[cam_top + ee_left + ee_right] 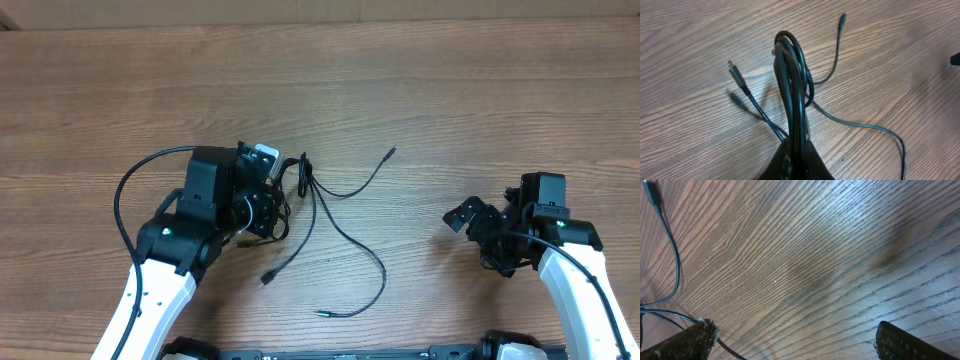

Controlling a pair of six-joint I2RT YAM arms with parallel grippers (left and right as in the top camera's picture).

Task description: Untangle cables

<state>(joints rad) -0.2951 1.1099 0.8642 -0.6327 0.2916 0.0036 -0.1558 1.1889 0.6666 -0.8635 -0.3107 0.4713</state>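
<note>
1. The left claw [796, 167] is pressed together on the cables [790, 75], pinching the looped bundle right at its fingertips.
2. Just past the left claw, the bundle's loop sticks out over the wooden table [420, 80], and loose strands fan away from it.
3. Farther from the left claw, separate strands end in small plugs, each apart from the others.
4. Well apart from the left claw, the right claw [795, 347] stands spread wide and holds nothing. One thin strand runs near one of its fingers.
</note>
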